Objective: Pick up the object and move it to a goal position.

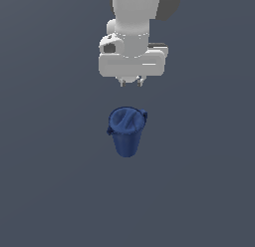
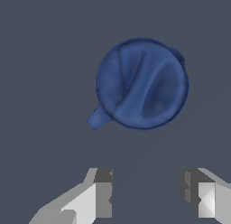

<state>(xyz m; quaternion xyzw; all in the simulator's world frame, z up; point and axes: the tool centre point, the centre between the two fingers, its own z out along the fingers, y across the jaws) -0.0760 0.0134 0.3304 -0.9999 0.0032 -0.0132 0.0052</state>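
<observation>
Blue bucket [image 1: 127, 131] upright at centre frame, ridged lid up, small handles left and right. Looks light, rigid, a bit slick; best gripped across the lid rim. Gripper [image 1: 132, 82] overhead, fingers [image 2: 101, 196] wide, empty.

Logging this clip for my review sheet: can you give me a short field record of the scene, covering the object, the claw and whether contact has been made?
object: dark blue bucket, upright, ridged top, small side handles
surface: plain grey floor
claw: open, above the bucket, fingers apart
contact: none, clear gap between claw and bucket
held: nothing
goal marker: none visible
</observation>
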